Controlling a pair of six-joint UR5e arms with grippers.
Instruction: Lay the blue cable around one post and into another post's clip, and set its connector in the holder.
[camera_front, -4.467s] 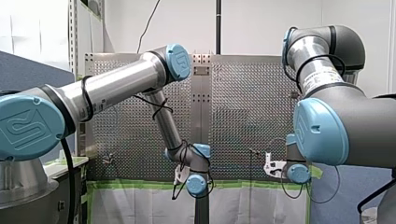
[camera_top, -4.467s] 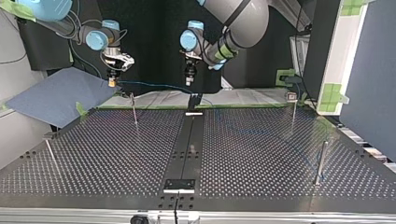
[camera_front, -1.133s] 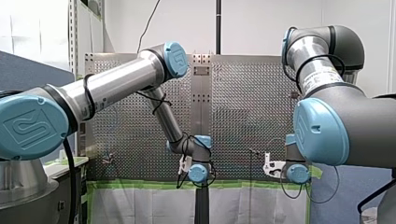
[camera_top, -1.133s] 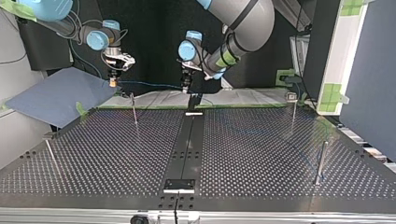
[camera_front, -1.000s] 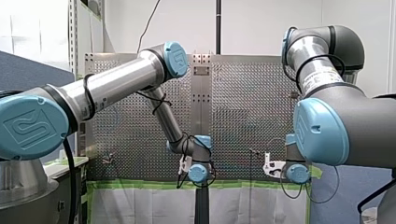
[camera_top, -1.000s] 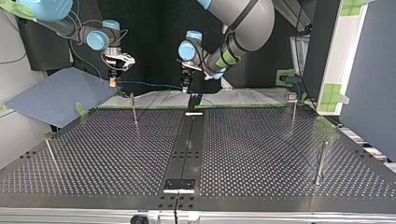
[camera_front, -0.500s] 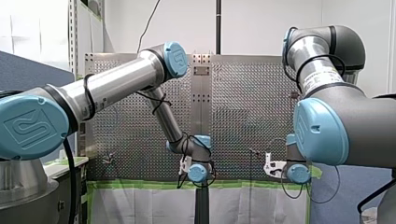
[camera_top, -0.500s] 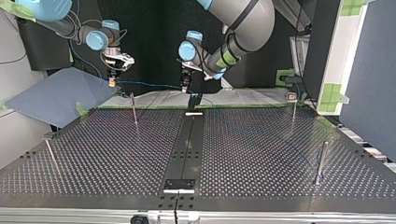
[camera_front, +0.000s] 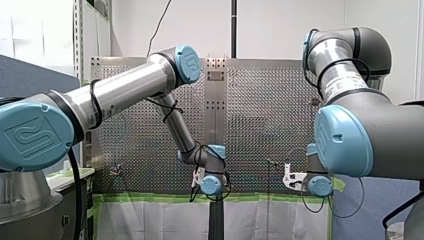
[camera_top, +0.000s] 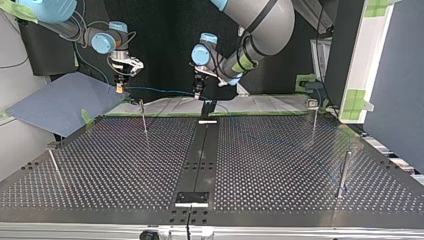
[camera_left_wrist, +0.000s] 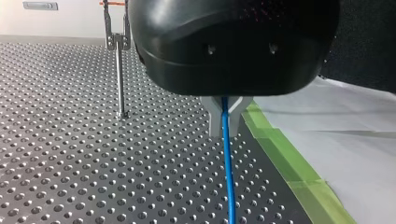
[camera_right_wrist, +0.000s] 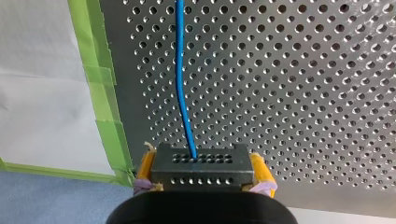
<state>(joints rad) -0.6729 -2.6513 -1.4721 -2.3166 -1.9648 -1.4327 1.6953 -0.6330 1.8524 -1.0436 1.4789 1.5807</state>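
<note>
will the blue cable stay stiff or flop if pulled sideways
Likely flexible, not limp: the blue cable curves gently out of the connector. Probably light, being thin. It might slide through my left gripper, which pinches its smooth jacket.

Front and top face across the table (camera_top: 280, 160); close wrist views share the cable (camera_left_wrist: 227, 154).

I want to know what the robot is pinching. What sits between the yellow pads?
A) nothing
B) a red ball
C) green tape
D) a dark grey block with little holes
D: my right pincer has its yellow pads clamped on the dark grey perforated connector block, with the thin blue cable running from it.
</note>
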